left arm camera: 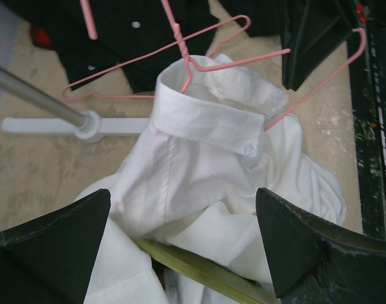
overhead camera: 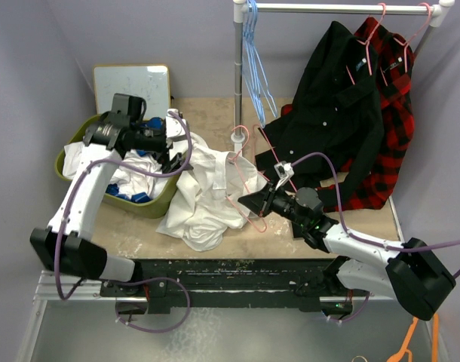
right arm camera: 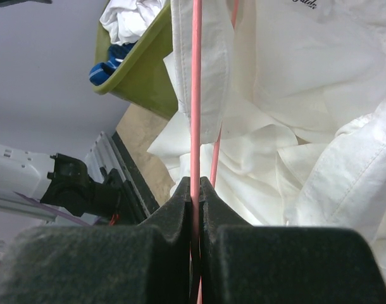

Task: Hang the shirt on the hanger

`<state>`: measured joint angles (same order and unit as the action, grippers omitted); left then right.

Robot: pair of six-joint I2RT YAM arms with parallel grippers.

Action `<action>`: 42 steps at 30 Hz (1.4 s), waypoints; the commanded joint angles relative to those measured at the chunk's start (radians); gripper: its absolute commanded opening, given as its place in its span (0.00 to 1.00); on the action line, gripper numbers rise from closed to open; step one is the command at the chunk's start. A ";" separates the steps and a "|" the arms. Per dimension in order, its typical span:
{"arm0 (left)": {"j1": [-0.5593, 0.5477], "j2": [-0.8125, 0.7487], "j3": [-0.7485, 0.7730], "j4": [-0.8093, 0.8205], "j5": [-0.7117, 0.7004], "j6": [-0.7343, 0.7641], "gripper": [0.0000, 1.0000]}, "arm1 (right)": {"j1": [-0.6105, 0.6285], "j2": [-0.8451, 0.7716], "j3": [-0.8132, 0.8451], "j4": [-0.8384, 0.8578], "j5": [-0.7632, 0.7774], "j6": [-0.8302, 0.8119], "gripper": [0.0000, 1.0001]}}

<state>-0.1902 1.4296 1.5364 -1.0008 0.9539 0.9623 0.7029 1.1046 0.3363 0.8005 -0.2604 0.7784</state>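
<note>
Tabletop (overhead camera: pixel 207 113): right end effector (right arm camera: pixel 196 193) pinching hanger (right arm camera: pixel 195 95); left end effector (left arm camera: pixel 183 196) spread above shirt (left arm camera: pixel 205 120).

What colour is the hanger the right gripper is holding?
Pink: the hanger shows clearest in the right wrist view.

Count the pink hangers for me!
4 pink hangers: one in the white shirt on the table, one empty behind it, two on the rail under the black shirt and the plaid shirt. Others may hide.
</note>
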 commanded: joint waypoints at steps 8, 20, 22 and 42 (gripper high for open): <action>-0.048 0.463 0.452 -0.547 0.199 0.438 0.99 | 0.006 0.014 0.008 0.121 -0.064 -0.041 0.00; -0.117 0.505 0.483 -0.547 0.204 0.477 0.97 | 0.008 0.046 0.031 0.105 -0.101 -0.069 0.00; -0.130 0.519 0.471 -0.547 0.185 0.486 0.86 | 0.008 0.046 0.031 0.104 -0.097 -0.073 0.00; -0.146 0.671 0.565 -0.547 0.237 0.408 0.59 | 0.009 0.024 0.023 0.107 -0.093 -0.101 0.00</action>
<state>-0.3275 2.1223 2.0743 -1.5349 1.1149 1.3727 0.7048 1.1580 0.3363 0.8284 -0.3336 0.7036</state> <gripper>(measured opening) 0.667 0.023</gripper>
